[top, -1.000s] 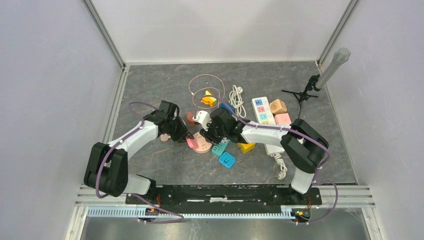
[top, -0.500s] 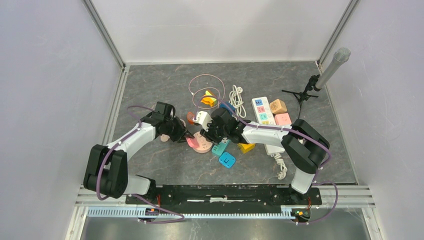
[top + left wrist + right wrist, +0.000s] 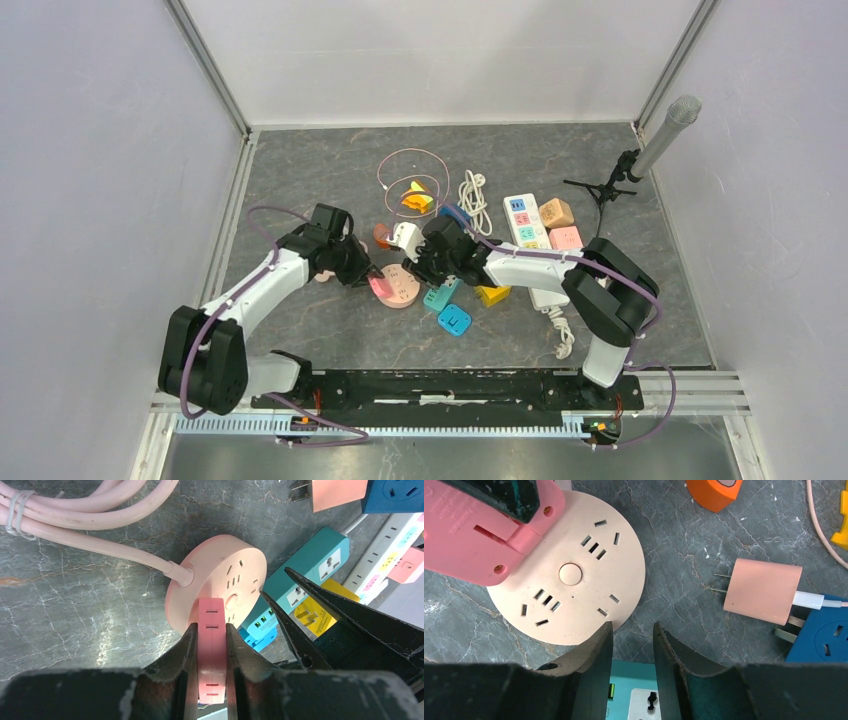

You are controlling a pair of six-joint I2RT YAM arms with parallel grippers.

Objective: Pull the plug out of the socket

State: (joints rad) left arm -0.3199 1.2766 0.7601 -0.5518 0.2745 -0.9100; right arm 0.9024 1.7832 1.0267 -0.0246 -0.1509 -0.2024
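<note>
Left pincer [image 3: 212, 645] clamps pink plug [image 3: 211, 630] seated on round socket [image 3: 220, 580].

Pink plug [image 3: 211, 650], pale pink socket [image 3: 235, 575], grey marbled table [image 3: 75, 610], teal adapter [image 3: 310, 565]

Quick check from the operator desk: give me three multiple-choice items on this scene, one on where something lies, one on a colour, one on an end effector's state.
1. The peach charger lies: A on the table beside the round socket; B plugged into the round socket; C on top of it.
2. The plug in the left end effector is: A yellow; B pink; C blue.
3. The left end effector is: A open above the plug; B clear of it; C shut on it.
Key: 1 A, its prongs show bare beside the socket; 2 B, a pink body sits between the fingers; 3 C, both fingers press the plug's sides.
</note>
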